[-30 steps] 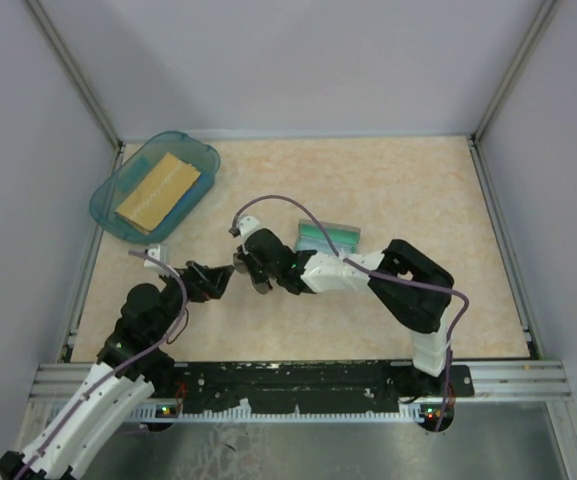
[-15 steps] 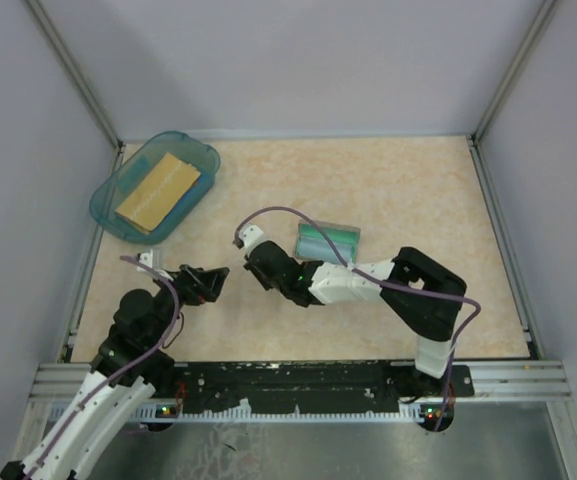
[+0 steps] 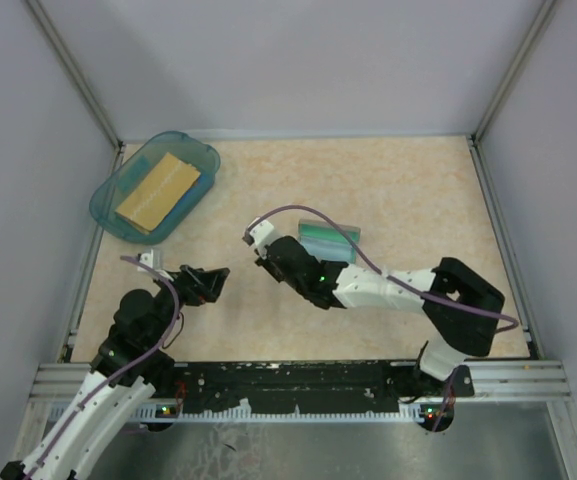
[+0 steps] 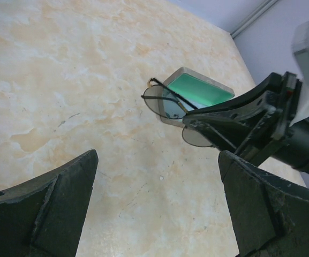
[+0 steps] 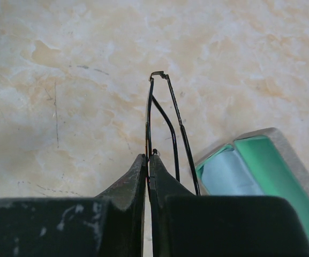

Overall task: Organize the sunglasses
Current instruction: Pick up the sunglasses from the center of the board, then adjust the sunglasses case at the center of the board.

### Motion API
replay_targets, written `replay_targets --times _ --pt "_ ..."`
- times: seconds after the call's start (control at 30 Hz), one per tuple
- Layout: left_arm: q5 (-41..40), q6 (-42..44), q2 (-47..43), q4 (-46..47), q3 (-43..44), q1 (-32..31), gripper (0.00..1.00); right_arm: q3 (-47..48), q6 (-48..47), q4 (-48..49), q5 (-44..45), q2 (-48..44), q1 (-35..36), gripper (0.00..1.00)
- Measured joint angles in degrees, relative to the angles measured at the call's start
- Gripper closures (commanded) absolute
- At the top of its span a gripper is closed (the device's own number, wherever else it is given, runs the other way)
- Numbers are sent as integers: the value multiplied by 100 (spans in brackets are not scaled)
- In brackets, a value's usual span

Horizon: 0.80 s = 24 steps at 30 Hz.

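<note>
Thin, round-lensed dark wire sunglasses (image 4: 162, 103)

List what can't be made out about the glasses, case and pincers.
- Left wrist view: the nearer lens of the thin dark wire-framed sunglasses blends into the black right pincer.
- Right wrist view: the grey rectangular case with green lining is cut off by the right edge.
- Top view: sunglasses too small to see against the right arm.
- Left wrist view: the fingers of the open left pincer run off the bottom edge.
</note>
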Motion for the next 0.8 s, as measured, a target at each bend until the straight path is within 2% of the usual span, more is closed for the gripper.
replay_targets --times 0.23,0.5,0.67,0.8 --pt "116 0 90 61 0 0 0 -553 -452 205 -317 -844 -382 100" --pt "321 -2 468 348 0 0 0 -1268 -984 245 -1036 -1659 -1161 100" --pt "487 0 964 730 0 0 1 -1414 -1211 251 -1635 -2269 -1668 100" --pt "640 -2 1471 1067 0 0 1 -1425 -1276 221 -1904 -2446 -1814 100"
